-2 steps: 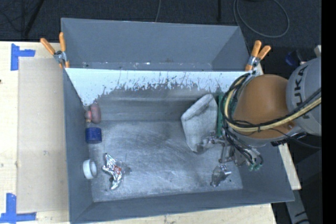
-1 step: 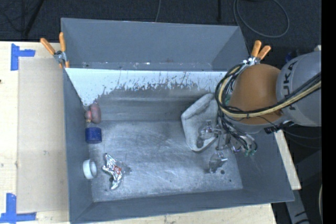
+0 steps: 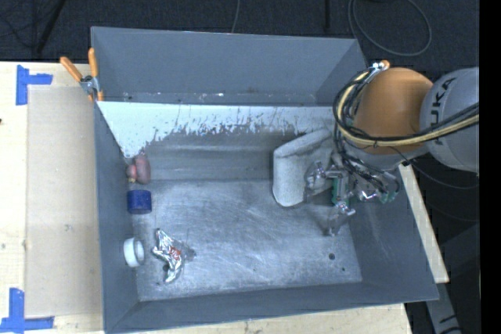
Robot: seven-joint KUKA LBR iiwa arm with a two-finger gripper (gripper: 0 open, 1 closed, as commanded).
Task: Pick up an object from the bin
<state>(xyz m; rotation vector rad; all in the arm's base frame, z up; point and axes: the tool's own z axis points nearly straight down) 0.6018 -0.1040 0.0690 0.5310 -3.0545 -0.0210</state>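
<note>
My gripper [image 3: 335, 206] hangs low over the right part of the bin floor, under the arm's orange cover. Directly to its left lies a pale grey, cup-like rounded thing [image 3: 293, 170] on its side, against the back wall's foot. The gripper is beside that thing's right edge; I cannot tell whether they touch. I see nothing held in the gripper.
Along the left wall lie a small pink lump [image 3: 139, 167], a blue cap [image 3: 139, 202], a white cap [image 3: 134, 251] and a crumpled silver wrapper with red marks [image 3: 168, 255]. Bare grey floor spreads between them and the gripper.
</note>
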